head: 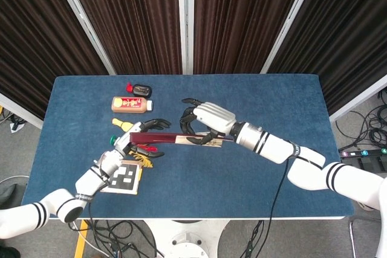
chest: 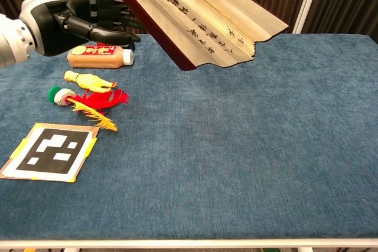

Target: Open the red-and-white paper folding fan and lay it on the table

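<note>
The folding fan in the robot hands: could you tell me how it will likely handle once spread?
The folding fan is pleated paper on thin red ribs, so probably light and easily creased. Held aloft by the right robot hand, its partly opened leaf looks apt to flop or fold shut unless the left robot hand steadies it.

The counter (chest: 248, 163) wears matt, napped blue cloth. The fan (chest: 207, 19) shows creased cream paper and glossy dark-red ribs. The left robot hand (chest: 71, 19) looks smooth grey-and-black plastic.
</note>
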### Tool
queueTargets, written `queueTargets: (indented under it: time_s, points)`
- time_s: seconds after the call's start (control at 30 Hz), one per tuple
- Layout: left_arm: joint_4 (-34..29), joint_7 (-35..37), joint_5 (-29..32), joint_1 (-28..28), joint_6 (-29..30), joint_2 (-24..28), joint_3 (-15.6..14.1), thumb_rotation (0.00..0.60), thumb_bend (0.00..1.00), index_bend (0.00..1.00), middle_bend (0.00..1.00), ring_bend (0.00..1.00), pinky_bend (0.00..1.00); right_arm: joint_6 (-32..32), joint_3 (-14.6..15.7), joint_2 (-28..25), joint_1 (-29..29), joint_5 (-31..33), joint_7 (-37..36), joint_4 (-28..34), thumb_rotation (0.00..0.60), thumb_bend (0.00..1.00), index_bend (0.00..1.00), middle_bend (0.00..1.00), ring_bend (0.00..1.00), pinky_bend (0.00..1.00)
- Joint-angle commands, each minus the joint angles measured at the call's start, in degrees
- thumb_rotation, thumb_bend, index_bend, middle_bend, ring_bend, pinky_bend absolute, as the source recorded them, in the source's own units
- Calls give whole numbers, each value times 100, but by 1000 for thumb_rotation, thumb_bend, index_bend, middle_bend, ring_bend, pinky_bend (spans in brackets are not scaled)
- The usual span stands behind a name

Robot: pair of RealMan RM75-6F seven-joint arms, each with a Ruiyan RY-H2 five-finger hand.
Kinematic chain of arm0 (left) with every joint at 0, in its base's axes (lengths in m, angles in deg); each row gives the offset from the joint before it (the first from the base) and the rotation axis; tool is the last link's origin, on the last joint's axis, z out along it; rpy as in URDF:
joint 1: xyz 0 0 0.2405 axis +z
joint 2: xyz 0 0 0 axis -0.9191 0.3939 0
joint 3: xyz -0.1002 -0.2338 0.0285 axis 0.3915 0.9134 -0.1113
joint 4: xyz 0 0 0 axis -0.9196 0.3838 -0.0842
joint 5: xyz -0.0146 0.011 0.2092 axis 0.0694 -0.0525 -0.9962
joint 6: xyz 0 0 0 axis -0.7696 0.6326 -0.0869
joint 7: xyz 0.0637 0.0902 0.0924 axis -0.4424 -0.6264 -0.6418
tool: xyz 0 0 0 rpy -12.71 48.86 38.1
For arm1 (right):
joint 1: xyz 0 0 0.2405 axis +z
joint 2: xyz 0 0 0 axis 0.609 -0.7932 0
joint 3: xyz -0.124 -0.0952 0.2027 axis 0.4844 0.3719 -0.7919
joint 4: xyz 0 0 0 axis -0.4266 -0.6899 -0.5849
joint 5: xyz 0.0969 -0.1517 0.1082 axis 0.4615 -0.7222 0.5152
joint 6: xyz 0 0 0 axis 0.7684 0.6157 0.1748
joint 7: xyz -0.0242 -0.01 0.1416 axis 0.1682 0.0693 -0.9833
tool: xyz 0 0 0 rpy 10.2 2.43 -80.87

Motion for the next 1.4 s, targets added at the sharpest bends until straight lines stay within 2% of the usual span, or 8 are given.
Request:
queueTargets:
  time_s: [0.03,0.43,0.63,1.17,1.4]
  points:
    - [-55,-157,207,-23,-75,-73,65,600,9,435,409,280,246,-44,-37,60,14,59,107,-16,600,748,878,701,310,0]
    - [-133,222,339,-46,-108,-223,178,600,49,460,436,301,273,-210,-245,400,-9,479,760,-66,600,769,888,700,310,0]
    - [-72,210,490,-54,-81,-404,271,600,92,532,487,330,298,-266,-350,515,-38,668,949,-75,600,790,890,701,310,0]
    - [-34,-533,1218,-43,-148,-750,609,600,309,735,680,502,420,-336,-534,638,-71,834,1245,-6,600,825,892,701,310,0]
    - [-2,-888,1326,23,-147,-799,623,600,402,786,737,542,434,-308,-546,607,-143,849,1409,12,600,841,895,701,311,0]
